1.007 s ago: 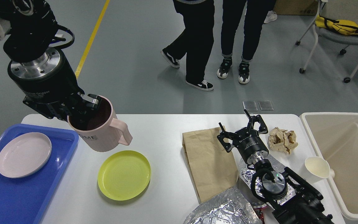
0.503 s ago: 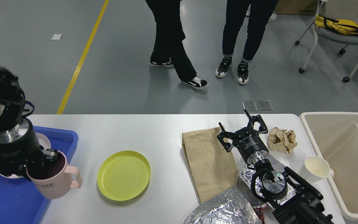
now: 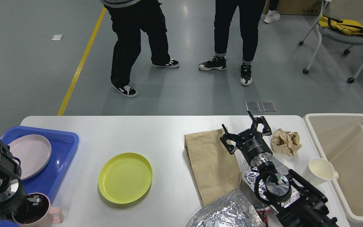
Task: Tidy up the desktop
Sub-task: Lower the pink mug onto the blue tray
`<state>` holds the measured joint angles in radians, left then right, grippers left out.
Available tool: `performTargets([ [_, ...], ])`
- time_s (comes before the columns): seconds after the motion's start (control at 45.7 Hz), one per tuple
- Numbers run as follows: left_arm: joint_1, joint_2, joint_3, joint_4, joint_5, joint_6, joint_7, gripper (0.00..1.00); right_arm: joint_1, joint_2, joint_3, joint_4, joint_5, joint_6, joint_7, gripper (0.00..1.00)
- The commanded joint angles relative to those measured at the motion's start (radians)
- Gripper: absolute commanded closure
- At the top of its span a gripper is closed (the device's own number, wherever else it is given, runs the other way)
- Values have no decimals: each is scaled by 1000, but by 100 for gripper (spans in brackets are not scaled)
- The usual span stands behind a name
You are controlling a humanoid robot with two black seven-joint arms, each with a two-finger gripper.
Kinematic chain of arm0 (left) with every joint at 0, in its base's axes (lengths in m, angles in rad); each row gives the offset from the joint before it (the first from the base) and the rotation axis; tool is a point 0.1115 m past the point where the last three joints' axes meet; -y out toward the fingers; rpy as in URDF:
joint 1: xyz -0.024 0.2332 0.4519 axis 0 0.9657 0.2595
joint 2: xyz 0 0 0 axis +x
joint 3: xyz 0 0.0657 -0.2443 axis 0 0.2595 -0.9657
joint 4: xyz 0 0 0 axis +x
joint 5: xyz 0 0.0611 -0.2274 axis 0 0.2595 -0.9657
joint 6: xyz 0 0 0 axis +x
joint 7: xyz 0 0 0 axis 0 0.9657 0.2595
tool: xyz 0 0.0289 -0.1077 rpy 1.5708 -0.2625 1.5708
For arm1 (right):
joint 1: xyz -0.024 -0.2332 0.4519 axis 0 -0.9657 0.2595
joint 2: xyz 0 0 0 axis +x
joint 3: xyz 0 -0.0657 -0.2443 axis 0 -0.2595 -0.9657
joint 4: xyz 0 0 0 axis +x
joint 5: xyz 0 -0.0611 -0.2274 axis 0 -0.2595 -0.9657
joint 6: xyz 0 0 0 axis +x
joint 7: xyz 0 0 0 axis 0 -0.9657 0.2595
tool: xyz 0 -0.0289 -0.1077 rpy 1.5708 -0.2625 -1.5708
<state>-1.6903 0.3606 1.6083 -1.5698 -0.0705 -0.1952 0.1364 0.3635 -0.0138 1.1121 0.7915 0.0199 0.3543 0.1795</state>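
The white desktop (image 3: 156, 132) spans the view. My left gripper (image 3: 31, 206) is at the bottom left, shut on the rim of a pink mug (image 3: 41, 214), one finger inside it, over the near right corner of the blue tray (image 3: 60, 157). A pink plate (image 3: 30, 154) lies in the tray. A yellow plate (image 3: 125, 177) lies on the desktop. My right gripper (image 3: 246, 132) is open and empty, above the brown paper bag (image 3: 210, 167) and left of a crumpled paper ball (image 3: 286, 142).
A beige bin (image 3: 358, 164) stands at the right edge, a white paper cup (image 3: 321, 169) beside it. Crumpled foil (image 3: 225, 211) lies at the front under my right arm. Two people stand beyond the table; a chair is at back right.
My left gripper has carried the pink mug from above the table's left part down and toward me, to the tray's near right corner. The right arm has not moved. The people have shifted left.
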Motion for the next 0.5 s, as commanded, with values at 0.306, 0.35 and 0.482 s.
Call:
performTargets([
  [0.306, 50, 23, 104, 103, 2, 25, -32, 98, 0, 0, 0, 0, 0, 0, 0, 0],
  [0.35, 73, 23, 105, 112, 2, 39, -38, 98, 0, 0, 2, 0, 0, 0, 0, 0],
  [0.482, 138, 21, 105, 131, 2, 108, -44, 97, 0, 0, 0, 0, 0, 0, 0, 0],
])
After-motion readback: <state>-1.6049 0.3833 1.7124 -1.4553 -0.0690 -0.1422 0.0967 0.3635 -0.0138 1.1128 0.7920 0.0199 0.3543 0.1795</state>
